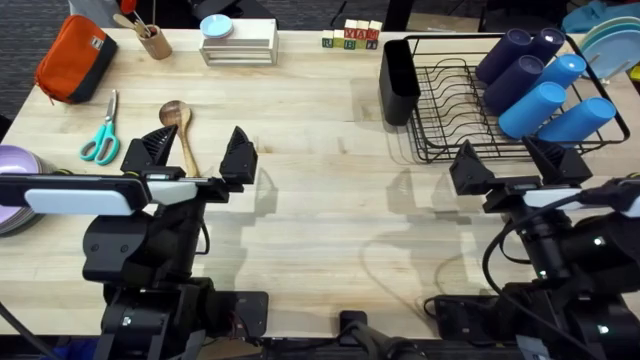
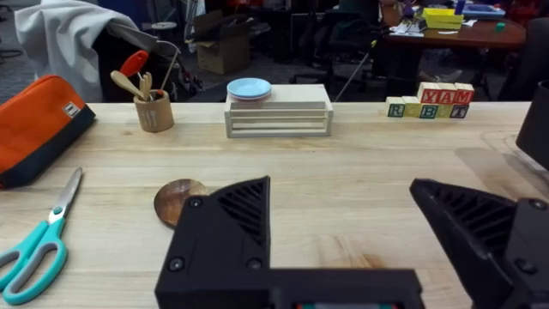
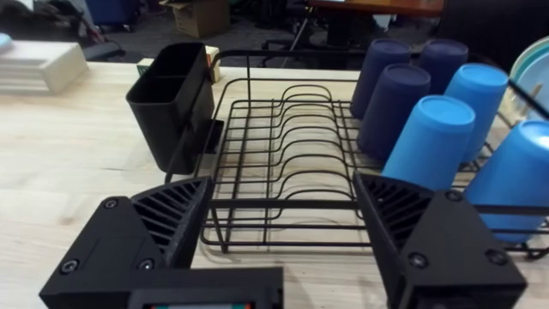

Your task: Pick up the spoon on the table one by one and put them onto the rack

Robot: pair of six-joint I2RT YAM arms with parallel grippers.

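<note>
A brown wooden spoon lies on the table at the left, bowl toward the back. Its handle runs between the fingers of my left gripper, which hangs open over it. In the left wrist view the spoon's bowl shows beside one finger of the left gripper, and the handle is hidden. The black wire rack stands at the back right, with its tall utensil holder on the left end. My right gripper is open just in front of the rack, holding nothing.
Teal-handled scissors lie left of the spoon, and an orange pouch sits behind them. A cup of wooden utensils, a white stand and letter blocks line the back edge. Blue cups fill the rack's right side.
</note>
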